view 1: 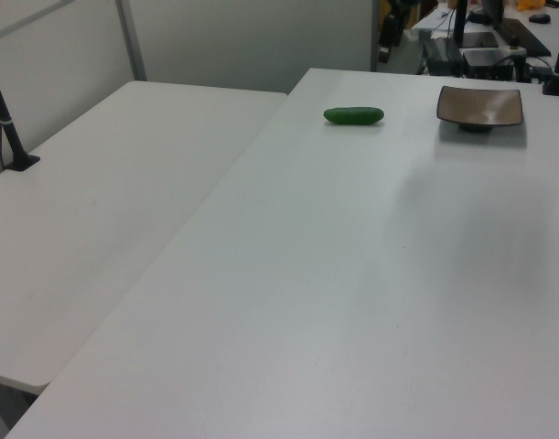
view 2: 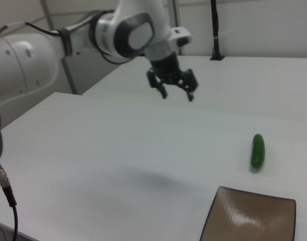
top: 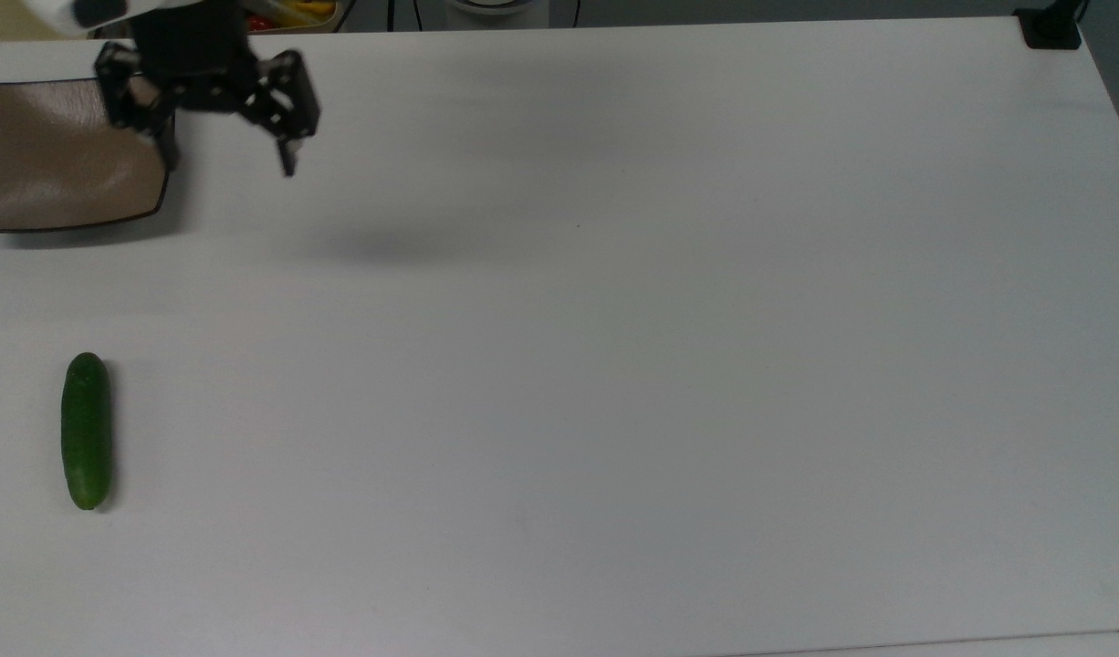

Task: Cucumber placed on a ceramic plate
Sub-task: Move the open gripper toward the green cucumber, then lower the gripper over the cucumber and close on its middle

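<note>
A short dark-green cucumber [top: 86, 431] lies on the white table near the top view's left edge, seen too in the left view [view 1: 353, 115] and the right view [view 2: 258, 150]. The square taupe-brown ceramic plate [top: 62, 155] sits at the top view's upper left with nothing on it, at the far right in the left view [view 1: 479, 107] and at the bottom in the right view [view 2: 251, 219]. My gripper [top: 228, 164] hangs open and empty above the table, just beside the plate's right edge in the top view, high over the surface in the right view [view 2: 177, 95].
A second white table [view 1: 105, 201] adjoins on the left view's left, with a black post [view 1: 8, 119] on it. A black clamp [top: 1051, 27] sits at the table's far corner in the top view's upper right. A bin of coloured items [top: 290, 12] stands beyond the table edge.
</note>
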Robot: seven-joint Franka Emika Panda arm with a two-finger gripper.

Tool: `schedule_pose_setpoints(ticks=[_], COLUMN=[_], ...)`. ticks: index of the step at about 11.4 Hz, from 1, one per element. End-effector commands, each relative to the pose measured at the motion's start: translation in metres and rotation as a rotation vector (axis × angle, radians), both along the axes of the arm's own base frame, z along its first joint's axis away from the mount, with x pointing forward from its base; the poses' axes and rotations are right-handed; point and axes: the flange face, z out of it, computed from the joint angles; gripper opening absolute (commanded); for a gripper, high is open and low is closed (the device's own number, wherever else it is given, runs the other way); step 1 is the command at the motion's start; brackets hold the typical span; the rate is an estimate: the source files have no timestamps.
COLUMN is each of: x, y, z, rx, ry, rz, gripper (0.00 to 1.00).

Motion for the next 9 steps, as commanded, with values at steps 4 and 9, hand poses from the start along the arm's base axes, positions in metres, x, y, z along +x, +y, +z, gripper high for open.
schedule_pose_setpoints(ticks=[4, 9], x=[0.045, 0.065], y=[-0.094, -0.151], z=[-0.056, -0.130], rx=[-0.098, -0.165], ry=[-0.251, -0.374], rz=[-0.055, -0.084], gripper=[1.00, 1.00])
